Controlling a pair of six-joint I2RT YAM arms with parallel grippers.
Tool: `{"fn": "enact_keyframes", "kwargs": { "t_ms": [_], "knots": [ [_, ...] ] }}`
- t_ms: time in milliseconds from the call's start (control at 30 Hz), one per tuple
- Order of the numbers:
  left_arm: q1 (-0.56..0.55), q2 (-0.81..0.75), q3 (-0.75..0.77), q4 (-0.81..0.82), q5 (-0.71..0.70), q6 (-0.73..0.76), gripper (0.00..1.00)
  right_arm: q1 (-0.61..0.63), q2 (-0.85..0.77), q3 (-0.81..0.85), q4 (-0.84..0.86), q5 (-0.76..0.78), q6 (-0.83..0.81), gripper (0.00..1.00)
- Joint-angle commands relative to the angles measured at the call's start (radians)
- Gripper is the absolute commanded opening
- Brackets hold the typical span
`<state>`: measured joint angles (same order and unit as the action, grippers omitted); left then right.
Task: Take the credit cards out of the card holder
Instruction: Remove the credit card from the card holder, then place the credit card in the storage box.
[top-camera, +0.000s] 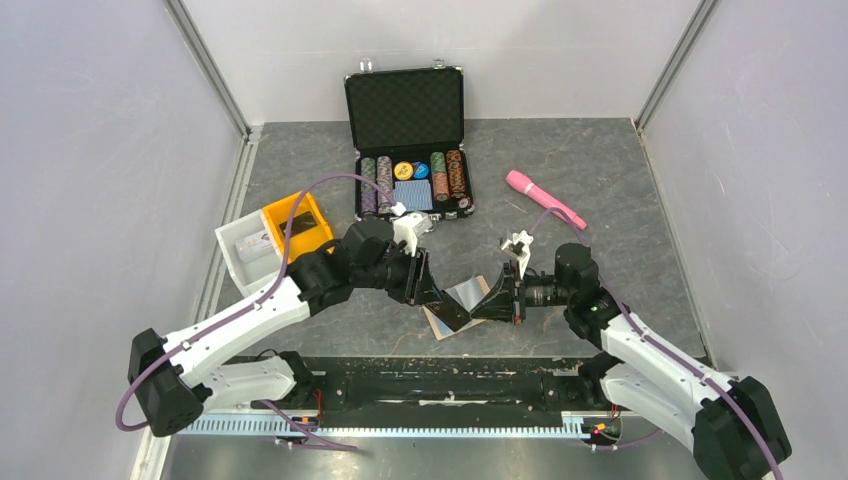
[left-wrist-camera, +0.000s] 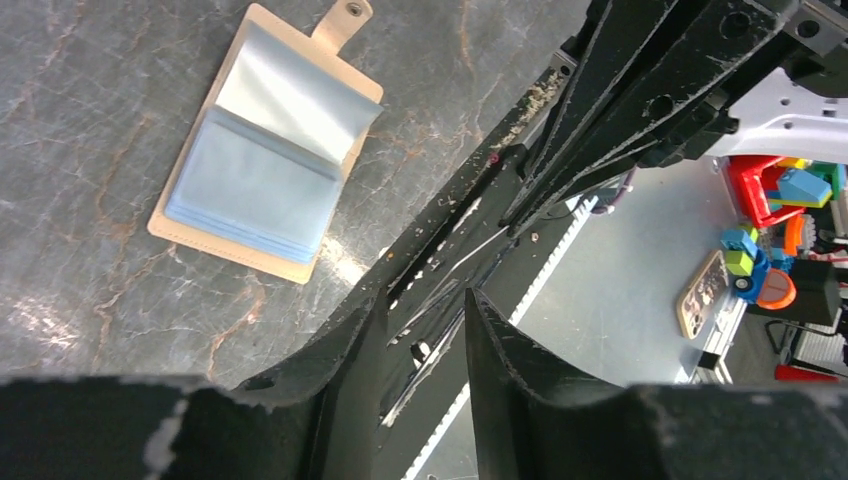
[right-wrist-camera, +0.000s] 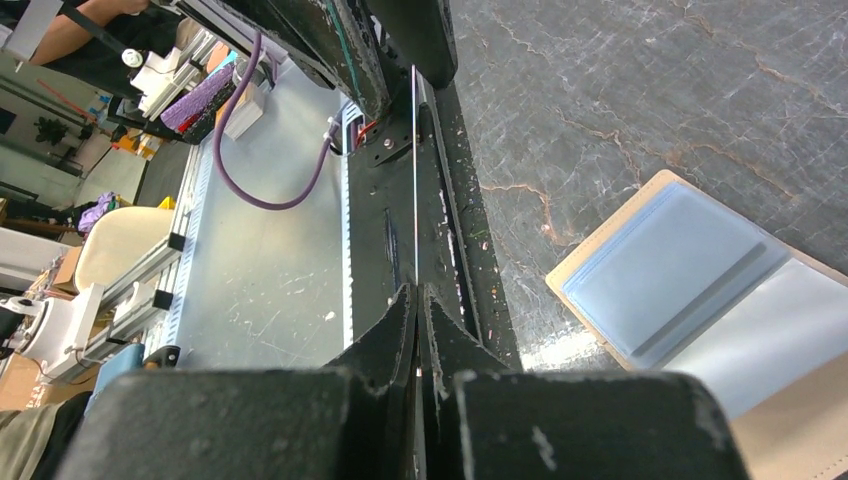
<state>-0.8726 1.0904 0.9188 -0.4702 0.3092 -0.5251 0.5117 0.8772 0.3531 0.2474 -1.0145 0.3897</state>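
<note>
The tan card holder (left-wrist-camera: 265, 150) lies open on the table with its blue-grey panels up; it also shows in the right wrist view (right-wrist-camera: 690, 290) and pokes out below the grippers in the top view (top-camera: 440, 322). My right gripper (right-wrist-camera: 417, 290) is shut on a thin card (right-wrist-camera: 414, 150), seen edge-on, and holds it above the table (top-camera: 467, 297). My left gripper (left-wrist-camera: 425, 300) faces it from the left (top-camera: 430, 283), with its jaws apart. The card's edge (left-wrist-camera: 470, 250) runs into the gap between the left fingers. I cannot tell whether it touches them.
An open black poker-chip case (top-camera: 410, 140) stands at the back. A pink object (top-camera: 545, 198) lies to the back right. A white bin (top-camera: 247, 250) and a yellow box (top-camera: 297, 222) sit on the left. Grey walls enclose the table.
</note>
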Motion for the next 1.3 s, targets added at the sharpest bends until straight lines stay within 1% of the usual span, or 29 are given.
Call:
{"fn": "enact_keyframes", "kwargs": {
  "t_ms": [0, 100, 200, 300, 333, 400, 467, 533, 567, 600, 667, 733, 833, 900, 933, 1067, 1133, 1267],
  "knots": [
    [-0.002, -0.038, -0.028, 0.086, 0.085, 0.019, 0.36, 0.004, -0.021, 0.003, 0.054, -0.021, 0.006, 0.0],
    [-0.002, -0.05, -0.057, 0.113, 0.114, -0.002, 0.31, 0.004, -0.022, -0.007, 0.092, -0.026, 0.033, 0.0],
    [-0.002, -0.061, -0.08, 0.136, 0.144, -0.016, 0.2, 0.004, -0.019, -0.011, 0.115, -0.031, 0.044, 0.0],
    [0.0, -0.074, -0.091, 0.142, 0.142, -0.029, 0.06, 0.004, -0.009, -0.009, 0.115, -0.022, 0.044, 0.0],
    [0.001, -0.076, -0.092, 0.14, 0.132, -0.035, 0.03, 0.003, -0.004, -0.008, 0.113, -0.016, 0.047, 0.01],
    [0.003, -0.079, -0.089, 0.131, 0.108, -0.05, 0.02, 0.004, 0.002, -0.004, 0.109, 0.009, 0.05, 0.12],
    [0.009, -0.081, -0.083, 0.12, 0.084, -0.06, 0.02, 0.004, 0.0, -0.002, 0.106, 0.048, 0.052, 0.28],
    [0.013, -0.082, -0.071, 0.103, 0.051, -0.069, 0.02, 0.002, -0.008, 0.001, 0.102, 0.09, 0.054, 0.41],
    [0.017, -0.081, -0.064, 0.092, 0.029, -0.072, 0.02, 0.001, -0.013, 0.002, 0.097, 0.112, 0.051, 0.51],
    [0.022, -0.083, -0.056, 0.078, 0.007, -0.075, 0.02, 0.002, -0.018, 0.006, 0.086, 0.139, 0.047, 0.63],
    [0.044, -0.084, -0.042, 0.042, -0.059, -0.096, 0.02, 0.002, -0.033, 0.016, 0.038, 0.194, 0.027, 0.79],
    [0.095, -0.076, -0.031, 0.011, -0.097, -0.107, 0.02, 0.002, -0.06, 0.006, 0.026, 0.249, 0.022, 0.84],
    [0.219, -0.066, -0.001, -0.043, -0.103, -0.103, 0.02, 0.002, -0.1, -0.053, 0.087, 0.311, 0.054, 0.88],
    [0.321, -0.079, 0.023, -0.073, -0.104, -0.09, 0.02, 0.002, -0.11, -0.054, 0.072, 0.339, 0.041, 0.98],
    [0.389, -0.09, 0.04, -0.097, -0.122, -0.073, 0.02, 0.002, -0.109, -0.043, 0.046, 0.347, 0.023, 0.98],
    [0.578, -0.085, 0.146, -0.211, -0.196, 0.006, 0.02, 0.002, -0.112, 0.001, -0.035, 0.377, -0.021, 0.98],
    [0.643, -0.061, 0.206, -0.241, -0.21, 0.042, 0.02, 0.002, -0.12, 0.001, -0.052, 0.389, -0.028, 0.98],
    [0.699, 0.012, 0.297, -0.269, -0.302, 0.077, 0.02, 0.002, -0.137, -0.03, -0.049, 0.413, -0.037, 0.98]
  ]
}}
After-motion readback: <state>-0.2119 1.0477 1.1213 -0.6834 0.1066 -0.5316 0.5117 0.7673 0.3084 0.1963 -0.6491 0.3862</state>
